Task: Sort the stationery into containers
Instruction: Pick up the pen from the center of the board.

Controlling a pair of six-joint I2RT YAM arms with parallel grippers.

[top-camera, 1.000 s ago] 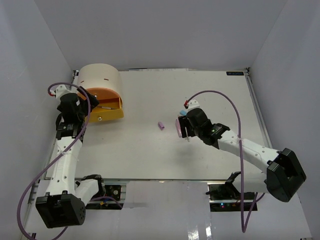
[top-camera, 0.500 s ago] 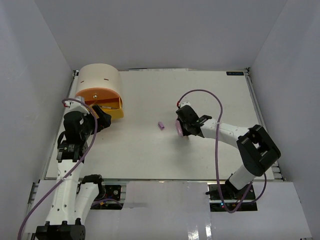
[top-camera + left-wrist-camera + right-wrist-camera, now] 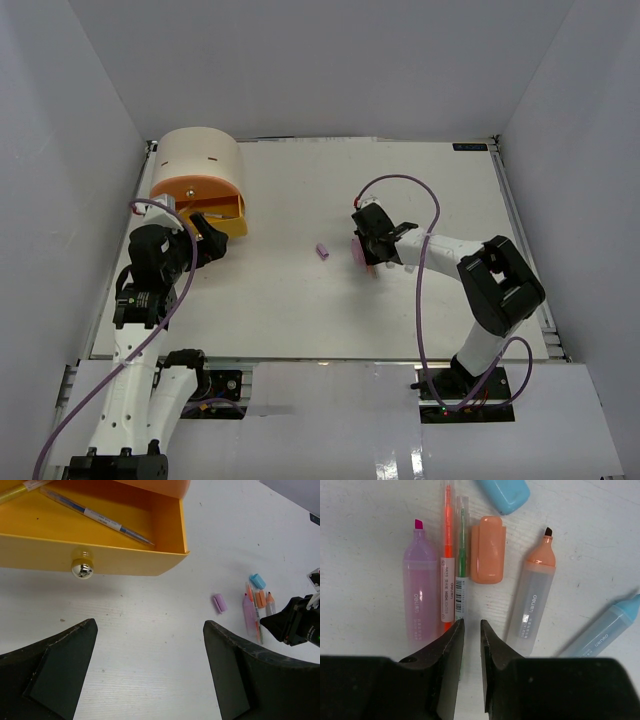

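The right gripper [image 3: 471, 622] holds narrow jaws at the 6 o'clock ends of the green pen [image 3: 462, 540] and orange pen [image 3: 447, 540]; whether they grip cannot be told. The left gripper [image 3: 150, 630] gapes wide, with the yellow drawer [image 3: 125, 560] at 11 o'clock.

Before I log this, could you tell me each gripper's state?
Left gripper: open, empty.
Right gripper: fingers a slit apart by the green pen; grip cannot be told.

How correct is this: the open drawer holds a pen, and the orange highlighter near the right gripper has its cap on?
Not quite. The orange highlighter is uncapped: its dark tip is bare, and the orange cap lies loose beside it, as the right wrist view shows. The rest stands: the open drawer holds a pen, and the highlighter lies near the right gripper.
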